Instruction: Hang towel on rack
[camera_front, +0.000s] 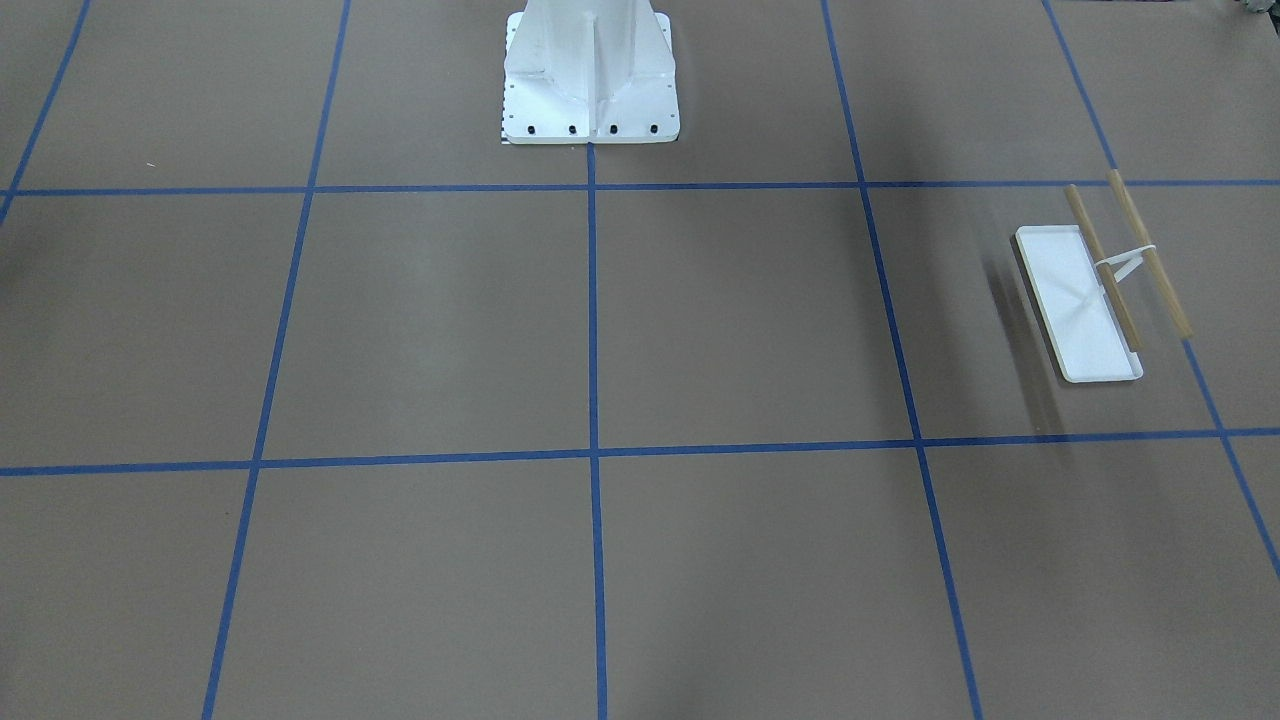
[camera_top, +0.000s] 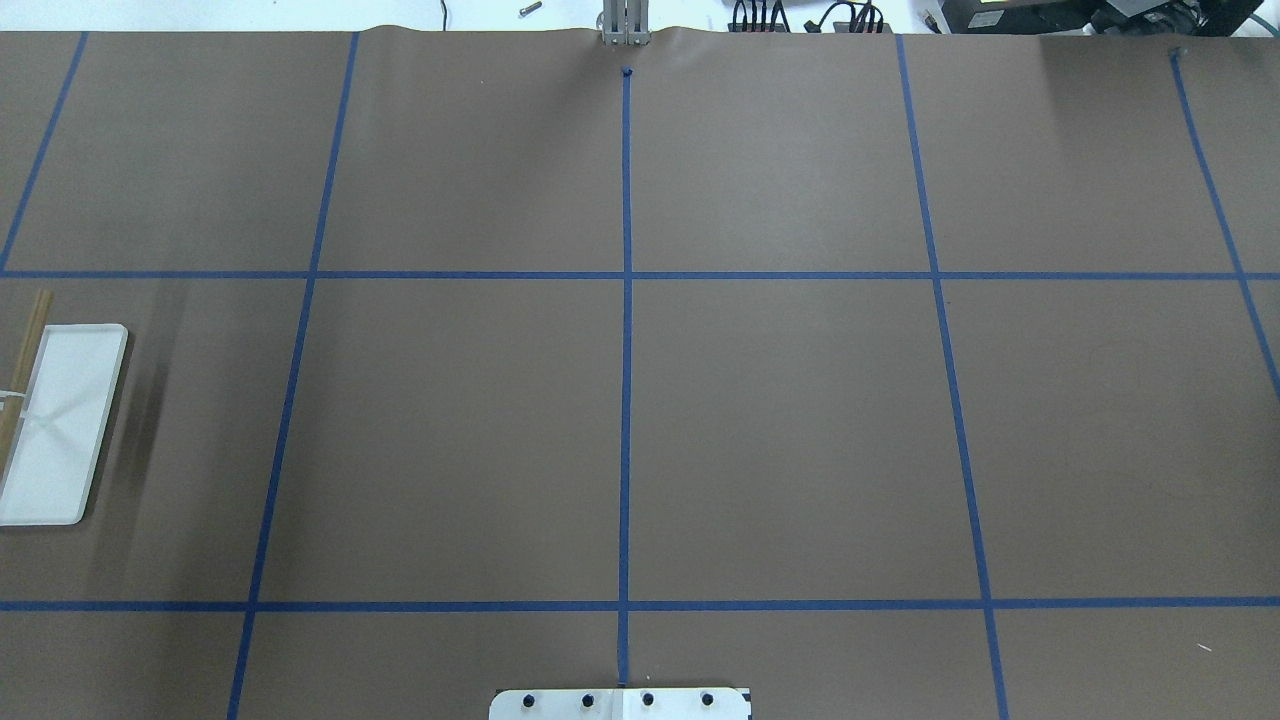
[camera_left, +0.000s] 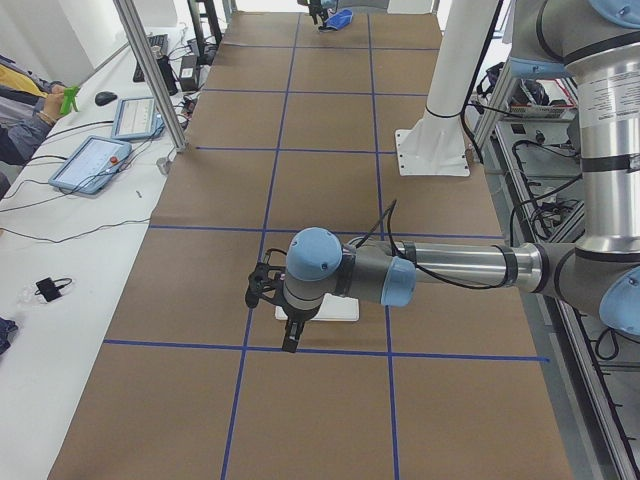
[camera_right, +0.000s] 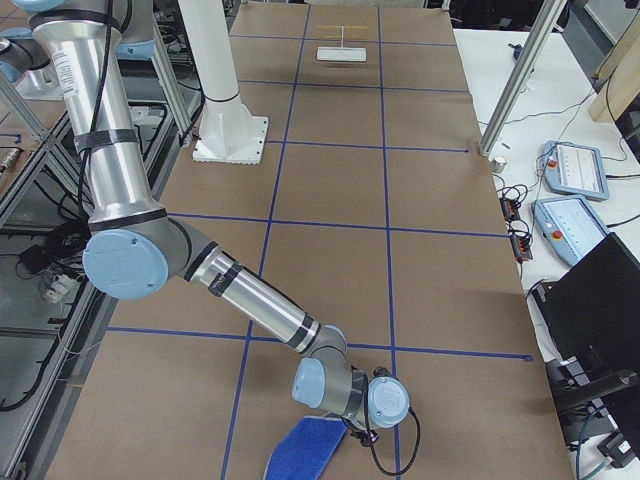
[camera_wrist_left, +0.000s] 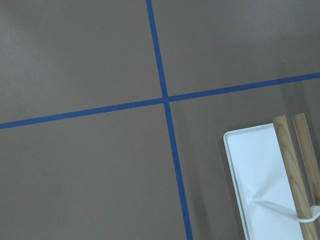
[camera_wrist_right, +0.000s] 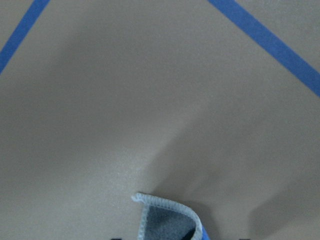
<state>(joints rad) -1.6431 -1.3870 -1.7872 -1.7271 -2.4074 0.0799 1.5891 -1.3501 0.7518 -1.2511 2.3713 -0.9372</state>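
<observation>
Looks like the pick-up step, nothing hung yet. Seeing right gripper (camera_right: 360, 430) low over the tabletop (camera_top: 780, 430) with towel (camera_right: 305, 450) right at its tips, trailing away below and beside it. Its jaws are still apart, not yet clamped on cloth. Same for left gripper (camera_left: 288, 335): hovering just above and beside rack (camera_front: 1060, 275), jaws wide open. Seeing both bars (camera_front: 1166, 285) bare.

Next move, as a judgement:
- Needs a firm hold on the towel edge and a lift clear.
- Needs a long carry to the rack, well away from right gripper, or a hand-over to left, which sits next to it.
- Then drape over a bar, roughly centred.

View differences:
- Overhead and front: rack only, no arms, no towel.
- Right side: towel plus right arm, rack tiny at the far end.
- Left side: left gripper over the rack base.
- Right wrist: just a curled corner (camera_wrist_right: 167, 220), grey reverse and pale edging.
- Left wrist: rack end plus tape cross (camera_wrist_left: 165, 100).
</observation>
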